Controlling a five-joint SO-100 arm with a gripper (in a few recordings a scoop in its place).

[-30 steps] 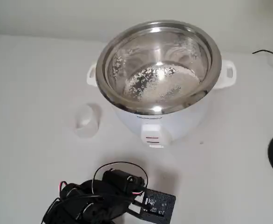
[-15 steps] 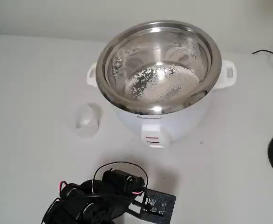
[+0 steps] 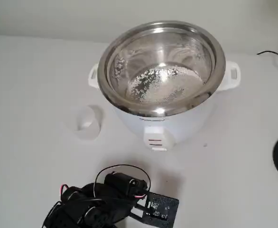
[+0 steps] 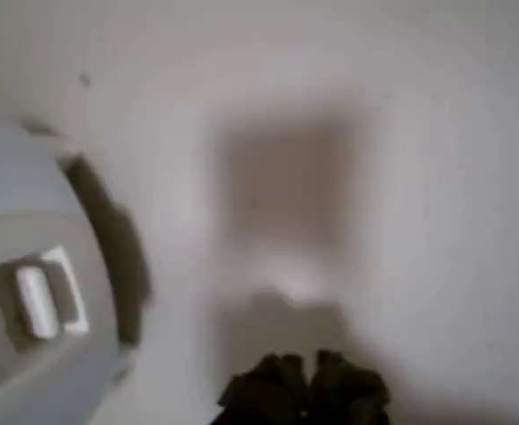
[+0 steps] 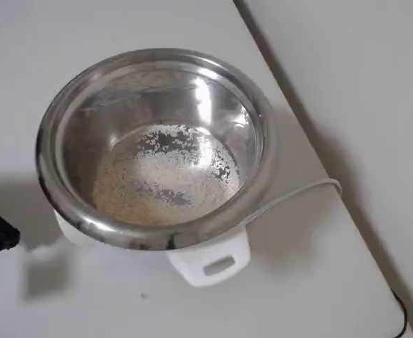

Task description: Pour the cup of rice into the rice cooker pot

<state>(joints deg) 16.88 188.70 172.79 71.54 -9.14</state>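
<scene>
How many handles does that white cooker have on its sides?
2. In the overhead view, one handle sticks out at the left of the rice cooker pot and the other handle at the right, level with each other just under the steel rim.

1. One rice cooker pot [image 3: 162,66] stood on the desk [image 3: 30,85].
2. One cup [image 3: 88,122] sat beside it.
3. One loose mass of rice [image 5: 161,179] lay inside the pot.
4. One robot arm [image 3: 96,202] was present.

Wrist view blurred — gripper [image 4: 304,390] (dark, cropped below) unreadable; cooker body [image 4: 29,292] cut off left.
</scene>
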